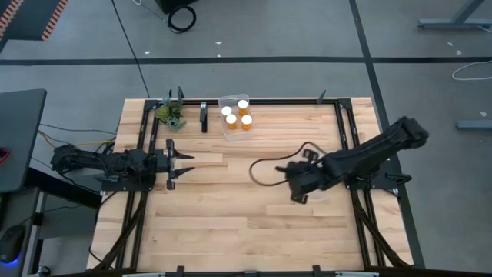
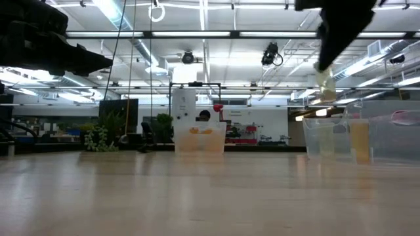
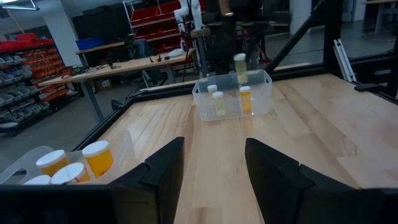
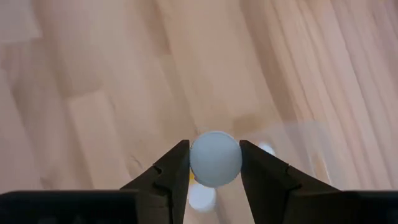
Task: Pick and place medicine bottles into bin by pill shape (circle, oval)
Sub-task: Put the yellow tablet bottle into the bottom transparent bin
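My right gripper (image 4: 214,163) is shut on a medicine bottle (image 2: 323,82) and holds it above a clear bin (image 2: 348,137) on the table's right half. That bin holds other bottles (image 3: 245,98); the held bottle also shows above it in the left wrist view (image 3: 240,67). A second clear bin (image 1: 234,115) at the far middle holds several white-capped orange bottles standing on their bases (image 3: 98,158). My left gripper (image 1: 181,163) is open and empty at the table's left, held level above the table. My right gripper pinches the bottle's round white cap (image 4: 214,158) between its two fingers, one on each side. The fingers come from above, pointing down. The bottle hangs upright below them (image 2: 323,84), lifted clear above the bin.
A small green plant (image 1: 171,114) and a dark upright piece (image 1: 204,117) stand at the far left beside the far bin. A black cable (image 1: 265,165) loops above the wood near my right arm. Black frame rails (image 1: 350,138) run along the table's sides. Bare wood lies in the near half.
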Robot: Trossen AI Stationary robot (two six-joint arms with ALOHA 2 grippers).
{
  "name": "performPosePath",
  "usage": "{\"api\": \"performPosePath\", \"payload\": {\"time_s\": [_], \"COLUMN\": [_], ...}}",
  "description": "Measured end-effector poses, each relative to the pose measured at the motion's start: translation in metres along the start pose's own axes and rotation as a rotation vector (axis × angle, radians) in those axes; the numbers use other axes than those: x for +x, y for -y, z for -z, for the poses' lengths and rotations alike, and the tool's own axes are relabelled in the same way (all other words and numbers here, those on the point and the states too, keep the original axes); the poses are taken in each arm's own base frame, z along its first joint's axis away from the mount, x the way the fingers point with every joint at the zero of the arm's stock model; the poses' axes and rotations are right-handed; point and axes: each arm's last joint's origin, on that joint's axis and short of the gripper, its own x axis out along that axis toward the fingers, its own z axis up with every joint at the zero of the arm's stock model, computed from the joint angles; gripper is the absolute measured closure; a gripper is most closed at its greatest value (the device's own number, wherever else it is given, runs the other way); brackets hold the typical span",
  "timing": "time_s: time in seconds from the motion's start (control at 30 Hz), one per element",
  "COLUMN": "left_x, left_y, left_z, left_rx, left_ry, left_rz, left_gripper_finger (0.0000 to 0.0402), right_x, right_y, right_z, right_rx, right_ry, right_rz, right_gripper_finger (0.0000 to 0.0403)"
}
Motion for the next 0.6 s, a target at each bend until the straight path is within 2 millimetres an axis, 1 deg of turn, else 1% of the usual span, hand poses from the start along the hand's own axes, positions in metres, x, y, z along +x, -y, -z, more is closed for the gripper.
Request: {"api": "performPosePath", "payload": {"time_s": [0.2, 0.3, 0.47, 0.6], "left_x": [0.000, 0.000, 0.000, 0.000], "left_y": [0.000, 0.000, 0.000, 0.000], "left_z": [0.000, 0.000, 0.000, 0.000], "left_rx": [0.000, 0.000, 0.000, 0.000], "left_ry": [0.000, 0.000, 0.000, 0.000], "left_rz": [0.000, 0.000, 0.000, 0.000], "left_gripper_finger": [0.0224, 0.0221, 0.0223, 0.0225], "right_x": [-0.001, 0.004, 0.024, 0.041], "right_y": [0.030, 0.040, 0.049, 0.048], "right_z": [0.037, 0.053, 0.078, 0.090], "right_rx": [0.121, 0.163, 0.210, 0.235], "right_ry": [0.015, 0.009, -0.022, -0.024], "right_rz": [0.026, 0.037, 0.070, 0.064], "right_gripper_finger": [0.0264, 0.0264, 0.0264, 0.0264]}}
